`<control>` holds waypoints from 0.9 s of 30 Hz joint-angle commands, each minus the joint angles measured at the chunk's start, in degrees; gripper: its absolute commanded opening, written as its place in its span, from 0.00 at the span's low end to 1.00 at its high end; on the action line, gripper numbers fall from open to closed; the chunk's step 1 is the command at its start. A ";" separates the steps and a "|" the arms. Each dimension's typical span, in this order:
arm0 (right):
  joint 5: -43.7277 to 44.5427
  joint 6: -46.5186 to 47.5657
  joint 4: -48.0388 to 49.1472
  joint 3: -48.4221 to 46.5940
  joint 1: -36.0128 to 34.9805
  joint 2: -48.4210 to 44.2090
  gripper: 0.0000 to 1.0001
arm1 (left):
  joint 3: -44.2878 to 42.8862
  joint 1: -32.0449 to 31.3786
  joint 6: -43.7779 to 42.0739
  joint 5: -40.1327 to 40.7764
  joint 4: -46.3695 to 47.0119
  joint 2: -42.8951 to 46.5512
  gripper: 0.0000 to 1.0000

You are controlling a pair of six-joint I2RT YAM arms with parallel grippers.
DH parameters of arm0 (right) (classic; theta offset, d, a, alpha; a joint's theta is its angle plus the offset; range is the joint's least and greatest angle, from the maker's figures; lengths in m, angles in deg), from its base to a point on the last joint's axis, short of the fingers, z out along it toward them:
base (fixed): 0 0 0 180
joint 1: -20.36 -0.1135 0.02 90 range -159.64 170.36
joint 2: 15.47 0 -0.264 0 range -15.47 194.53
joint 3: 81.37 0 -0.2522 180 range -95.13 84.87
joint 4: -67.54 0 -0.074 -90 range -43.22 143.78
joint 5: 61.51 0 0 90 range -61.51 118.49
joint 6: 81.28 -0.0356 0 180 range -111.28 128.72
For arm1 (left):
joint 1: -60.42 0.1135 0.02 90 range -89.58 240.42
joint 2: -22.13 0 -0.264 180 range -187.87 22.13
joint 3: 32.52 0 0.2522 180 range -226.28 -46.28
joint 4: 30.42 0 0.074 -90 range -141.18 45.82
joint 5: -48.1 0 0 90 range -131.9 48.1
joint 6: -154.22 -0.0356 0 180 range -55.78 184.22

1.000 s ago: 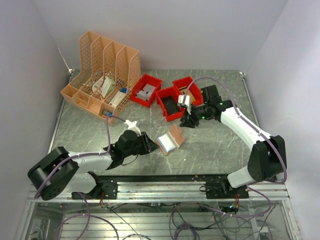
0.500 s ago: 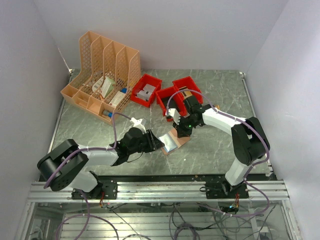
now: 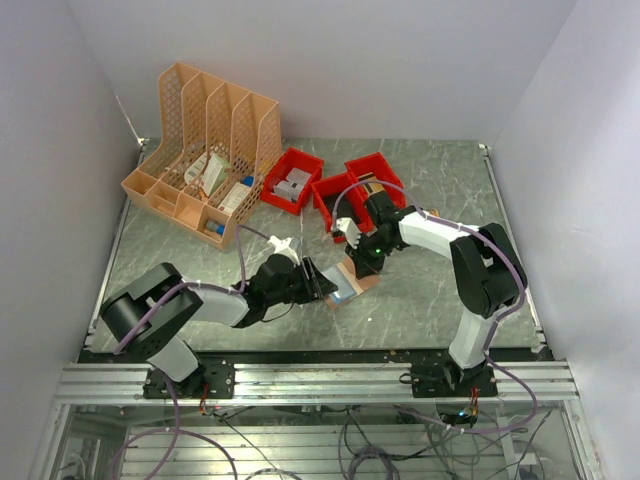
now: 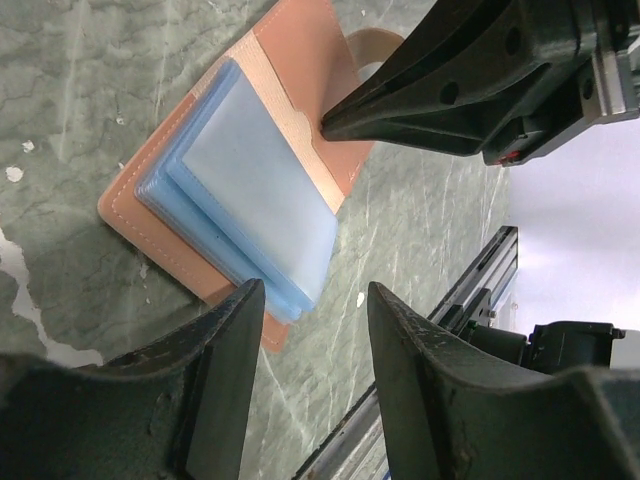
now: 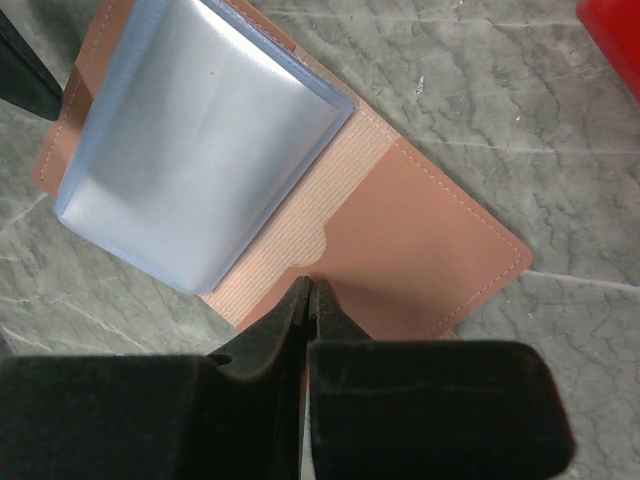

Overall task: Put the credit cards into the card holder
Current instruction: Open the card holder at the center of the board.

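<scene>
The salmon-pink card holder (image 3: 352,278) lies open on the marble table, its stack of pale blue plastic sleeves (image 5: 200,150) fanned over the left half. My right gripper (image 5: 308,283) is shut, and its tips press down on the holder's inner pocket (image 5: 420,240) just beside the notch. It reaches in from the far side (image 3: 358,262). My left gripper (image 4: 315,290) is open, low over the table at the sleeves' near corner (image 4: 250,190), with nothing between its fingers (image 4: 225,370). The holder's flap (image 4: 300,60) lies beyond the sleeves. The credit cards are out of view.
An orange lattice file rack (image 3: 205,140) stands at the back left. Three red bins (image 3: 293,180) (image 3: 340,205) (image 3: 372,172) with small items sit just behind the holder. A metal rail (image 3: 320,375) runs along the near edge. Walls close in on three sides.
My right gripper came down from the red bins onto the holder and shut. My left gripper slid right toward the holder and opened wider.
</scene>
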 commanded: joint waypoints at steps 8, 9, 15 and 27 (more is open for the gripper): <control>-1.96 -0.34 -1.75 -0.11 0.22 4.10 0.00 | -3.16 -1.81 0.00 2.74 -0.16 -0.71 0.57; -1.91 -0.35 -1.65 -0.05 0.24 3.99 0.00 | -3.28 -2.01 0.11 3.41 -1.13 -0.55 0.58; -1.95 -0.61 -1.42 -0.04 0.33 3.92 0.00 | -4.44 -2.67 0.31 6.27 -6.71 0.32 0.63; -2.15 -0.79 -1.51 -0.07 0.36 4.04 0.01 | -7.12 -3.30 0.58 6.43 -7.12 -4.45 0.65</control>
